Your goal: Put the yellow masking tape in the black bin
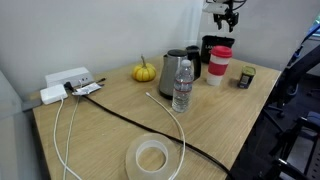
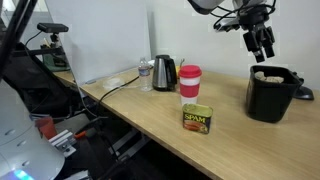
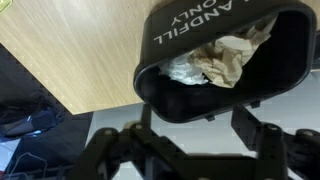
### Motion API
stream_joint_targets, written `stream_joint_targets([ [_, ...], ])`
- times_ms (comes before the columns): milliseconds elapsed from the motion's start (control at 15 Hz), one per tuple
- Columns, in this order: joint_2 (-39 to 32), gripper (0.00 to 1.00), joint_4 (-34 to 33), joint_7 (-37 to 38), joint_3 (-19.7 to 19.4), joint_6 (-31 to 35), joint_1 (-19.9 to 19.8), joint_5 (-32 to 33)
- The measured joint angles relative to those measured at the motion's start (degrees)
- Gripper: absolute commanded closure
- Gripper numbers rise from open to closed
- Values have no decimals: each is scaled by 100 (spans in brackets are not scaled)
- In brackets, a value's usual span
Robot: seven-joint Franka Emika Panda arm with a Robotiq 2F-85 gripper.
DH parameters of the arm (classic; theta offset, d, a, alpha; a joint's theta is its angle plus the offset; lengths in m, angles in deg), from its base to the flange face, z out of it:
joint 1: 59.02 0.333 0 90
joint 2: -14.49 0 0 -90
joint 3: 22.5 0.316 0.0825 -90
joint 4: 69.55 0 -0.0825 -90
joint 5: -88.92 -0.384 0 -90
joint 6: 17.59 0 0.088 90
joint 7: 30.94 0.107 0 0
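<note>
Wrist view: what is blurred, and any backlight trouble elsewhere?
Wrist view: the gripper is close, dark and blurred; the black bin and its crumpled paper read sharper. In an exterior view the bright wall leaves the gripper nearly a silhouette.

Open air over the black bin (image 2: 268,100), its mouth partly filled.
Crumpled paper (image 3: 225,60) is heaped inside the open top, and clear space separates the rim from the gripper (image 2: 263,45) above. The red cup (image 2: 190,84) and the tin (image 2: 197,119) stand apart to one side.
</note>
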Motion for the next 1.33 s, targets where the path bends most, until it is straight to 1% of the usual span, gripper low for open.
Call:
stream_joint_targets([
  [267,71,0,-20,36,-85,-10,58,136],
  [400,287,0,199,-120,-57,-11,177,186],
  [533,740,0,693,-371,70,-11,336,185],
  [667,1351,0,1338,-545,246,-18,505,182],
  [867,2234,0,2278,-584,518,-26,685,180],
  [1133,3139,0,3205,-704,949,-100,723,-24],
  [1333,3702,0,3737,-968,1257,-256,730,-398],
])
